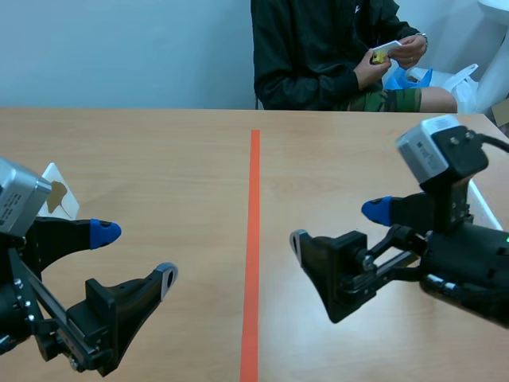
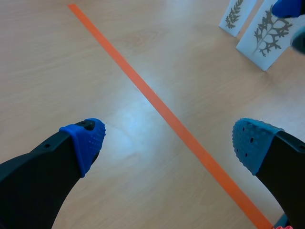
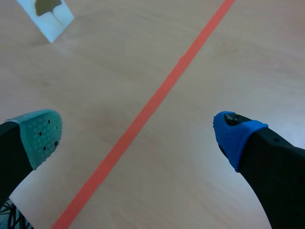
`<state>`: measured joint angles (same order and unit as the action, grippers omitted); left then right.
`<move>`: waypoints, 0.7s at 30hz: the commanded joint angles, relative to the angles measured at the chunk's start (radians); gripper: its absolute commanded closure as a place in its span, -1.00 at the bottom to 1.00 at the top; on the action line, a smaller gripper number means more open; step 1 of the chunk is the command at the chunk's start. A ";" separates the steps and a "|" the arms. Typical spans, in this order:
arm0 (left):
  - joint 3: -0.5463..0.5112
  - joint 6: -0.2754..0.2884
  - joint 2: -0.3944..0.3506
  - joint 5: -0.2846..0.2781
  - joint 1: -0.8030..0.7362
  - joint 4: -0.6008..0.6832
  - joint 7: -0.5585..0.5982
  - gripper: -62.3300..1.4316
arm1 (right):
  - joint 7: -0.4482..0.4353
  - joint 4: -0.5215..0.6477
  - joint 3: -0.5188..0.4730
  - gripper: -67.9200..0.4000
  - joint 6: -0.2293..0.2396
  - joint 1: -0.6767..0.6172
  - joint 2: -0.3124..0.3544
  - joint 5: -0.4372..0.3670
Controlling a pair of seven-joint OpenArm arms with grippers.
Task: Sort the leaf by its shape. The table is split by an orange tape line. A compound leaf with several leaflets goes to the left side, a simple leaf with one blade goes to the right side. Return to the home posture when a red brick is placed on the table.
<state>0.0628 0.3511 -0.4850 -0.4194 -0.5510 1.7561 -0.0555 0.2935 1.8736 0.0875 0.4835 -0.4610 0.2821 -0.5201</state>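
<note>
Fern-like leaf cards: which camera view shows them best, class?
The left wrist view: both fern-like leaf cards lie in plain sight, leaflets clear. The scene view shows only what seems a white edge behind the right arm; the right wrist view shows neither.

A person [image 1: 318, 48] in a dark jacket sits across the wooden table [image 1: 175, 159].

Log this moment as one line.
left gripper open, empty | right gripper open, empty | leaf card left of tape line
</note>
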 commanded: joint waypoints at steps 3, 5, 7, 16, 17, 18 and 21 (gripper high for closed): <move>-0.007 -0.001 0.005 -0.006 0.006 0.026 0.014 -0.84 | -0.020 0.005 0.011 -1.00 -0.024 0.006 -0.014 0.013; -0.007 -0.002 0.005 -0.006 0.006 0.026 0.014 -0.84 | -0.030 0.005 0.013 -1.00 -0.024 0.006 -0.014 0.019; -0.007 -0.002 0.005 -0.006 0.006 0.026 0.014 -0.84 | -0.031 0.005 0.012 -1.00 -0.023 0.006 -0.013 0.019; -0.007 -0.001 0.005 -0.006 0.006 0.026 0.014 -0.84 | -0.042 0.002 0.012 -1.00 -0.023 0.007 0.006 0.019; -0.007 -0.001 0.005 -0.006 0.006 0.026 0.014 -0.84 | -0.035 0.002 0.012 -1.00 -0.021 0.006 0.011 0.019; -0.007 -0.001 0.005 -0.006 0.006 0.026 0.013 -0.84 | -0.032 0.002 0.012 -1.00 -0.019 0.006 0.012 0.019; -0.007 -0.001 0.005 -0.006 0.006 0.026 0.013 -0.84 | -0.029 0.004 0.012 -1.00 -0.019 0.006 0.028 0.019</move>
<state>0.0628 0.3481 -0.4850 -0.4194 -0.5510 1.7561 -0.0559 0.2745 1.8725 0.1062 0.4610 -0.4606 0.2943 -0.4938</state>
